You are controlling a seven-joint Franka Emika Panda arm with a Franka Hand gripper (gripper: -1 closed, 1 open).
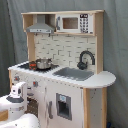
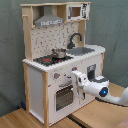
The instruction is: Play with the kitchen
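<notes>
The kitchen (image 1: 65, 80) (image 2: 52, 65) is a tall white and light-wood toy that fills both exterior views. A metal pot (image 1: 43, 63) (image 2: 59, 53) sits on its stovetop. Beside the pot are the grey sink (image 1: 74, 74) (image 2: 86, 50) and the black faucet (image 1: 86, 57) (image 2: 75, 39). The hood (image 2: 48, 20) and microwave (image 1: 74, 23) are up top. My gripper (image 2: 77, 76) is at the front panel, just above the windowed oven door (image 2: 64, 96) and right of a knob (image 2: 56, 76). In the first exterior view my white arm (image 1: 17, 97) stands low at the first exterior view's left.
A grey curtain (image 1: 115, 55) hangs behind the kitchen. The toy stands on light wooden boards (image 2: 30, 119). A lower cabinet door with a dark panel (image 1: 63, 106) sits under the sink. My arm (image 2: 107, 95) reaches in from the second exterior view's right.
</notes>
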